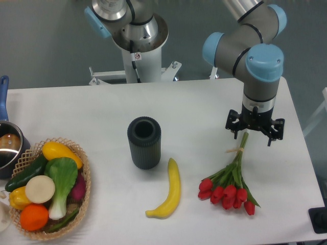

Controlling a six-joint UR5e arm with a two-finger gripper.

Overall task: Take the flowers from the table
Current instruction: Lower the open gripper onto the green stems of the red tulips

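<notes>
The flowers [230, 186], a bunch of red tulips with green stems and a tan band, lie on the white table [194, 97] at the front right, with the blooms toward the front edge. My gripper [255, 128] points straight down over the top end of the stems. Its black fingers are spread wide above the stem tips, so the jaws are open, not shut on the stems.
A dark ribbed cylinder [144, 143] stands at the table's middle. A yellow banana [171, 191] lies left of the flowers. A wicker basket [86, 176] of vegetables and a metal pot [6, 148] are at the left. The table's right edge is close to the flowers.
</notes>
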